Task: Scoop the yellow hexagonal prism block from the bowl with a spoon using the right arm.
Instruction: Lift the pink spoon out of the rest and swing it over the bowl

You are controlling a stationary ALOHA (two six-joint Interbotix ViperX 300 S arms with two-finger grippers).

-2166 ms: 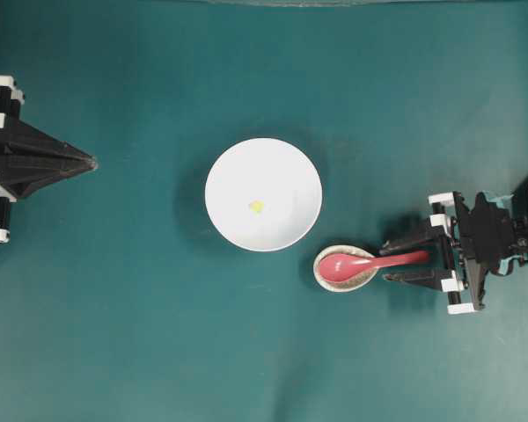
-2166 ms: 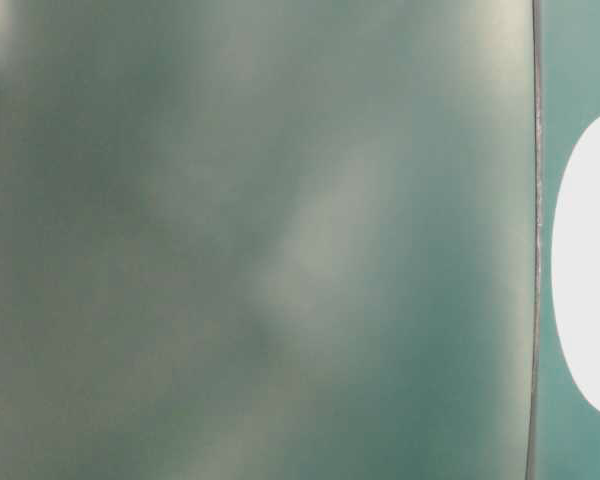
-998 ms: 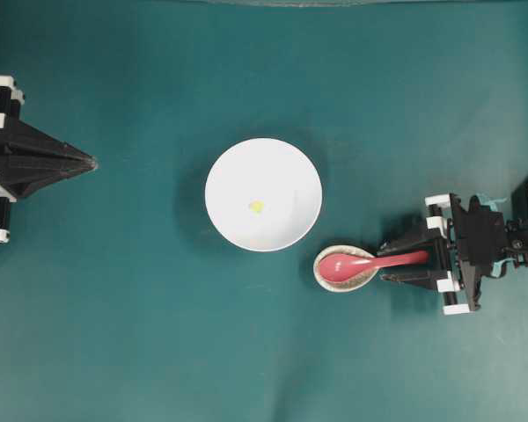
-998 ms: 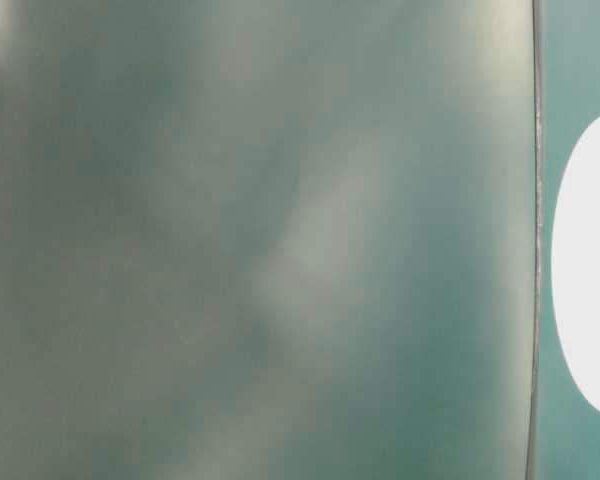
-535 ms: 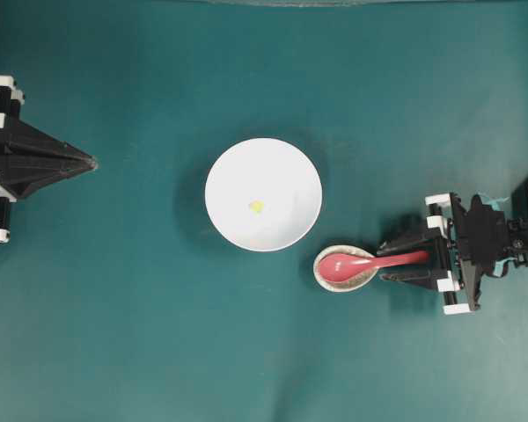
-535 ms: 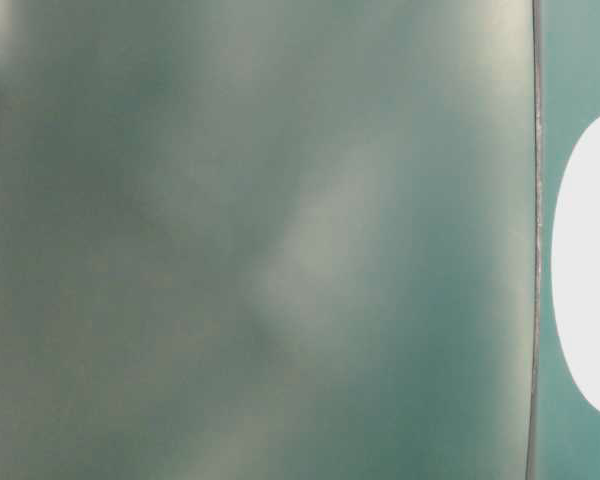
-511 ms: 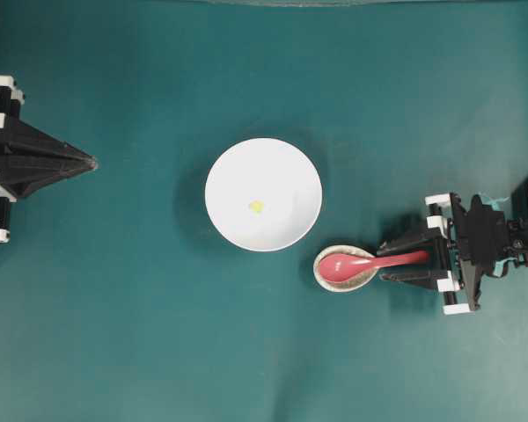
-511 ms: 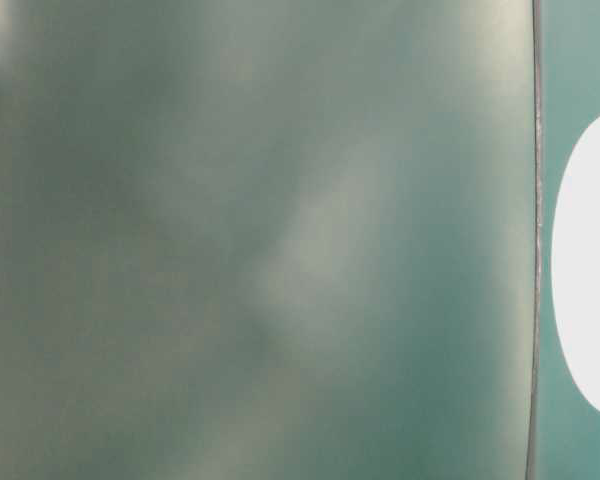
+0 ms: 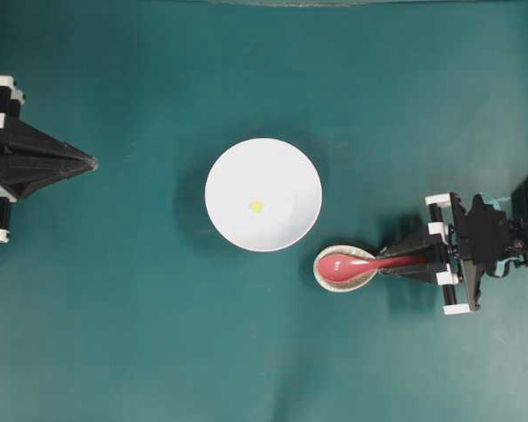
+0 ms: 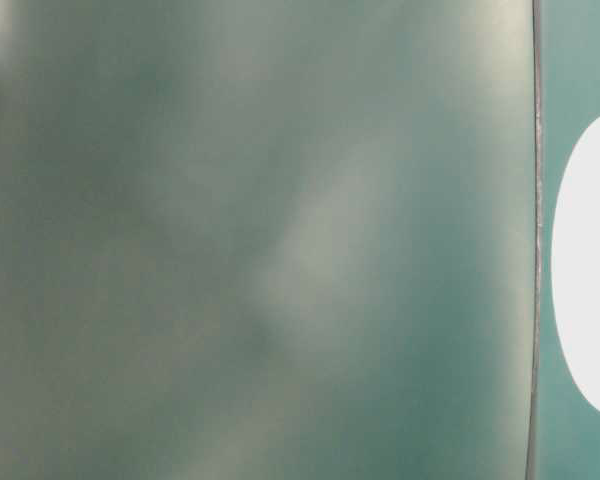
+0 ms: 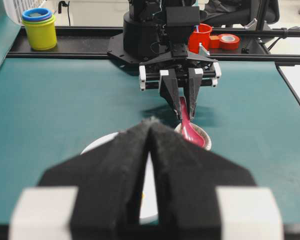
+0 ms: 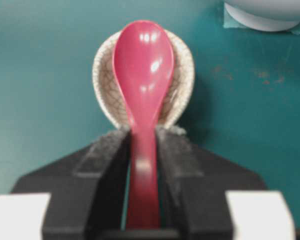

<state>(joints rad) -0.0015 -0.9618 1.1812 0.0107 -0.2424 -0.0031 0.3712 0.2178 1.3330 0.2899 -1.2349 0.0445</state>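
The white bowl [image 9: 282, 167] stands mid-table with the tiny yellow hexagonal prism block [image 9: 257, 207] lying inside it. The pink-red spoon [image 9: 341, 265] rests with its scoop in a small speckled spoon rest [image 9: 324, 276] to the bowl's lower right. My right gripper [image 9: 389, 264] is shut on the spoon's handle; in the right wrist view the two fingers [image 12: 115, 150] press the handle of the spoon [image 12: 142, 65] just behind the rest [image 12: 102, 75]. My left gripper [image 9: 92, 162] sits shut at the far left, well away from the bowl.
Beyond the table's far edge in the left wrist view stand stacked yellow and blue cups [image 11: 39, 27], a red cup [image 11: 201, 36] and a red tape roll [image 11: 229, 41]. The table-level view is blurred; only the bowl's white side [image 10: 590, 260] shows.
The right gripper's fingers, which stood wide on either side of the spoon handle, have closed onto it. The spoon, bowl and left arm have not moved.
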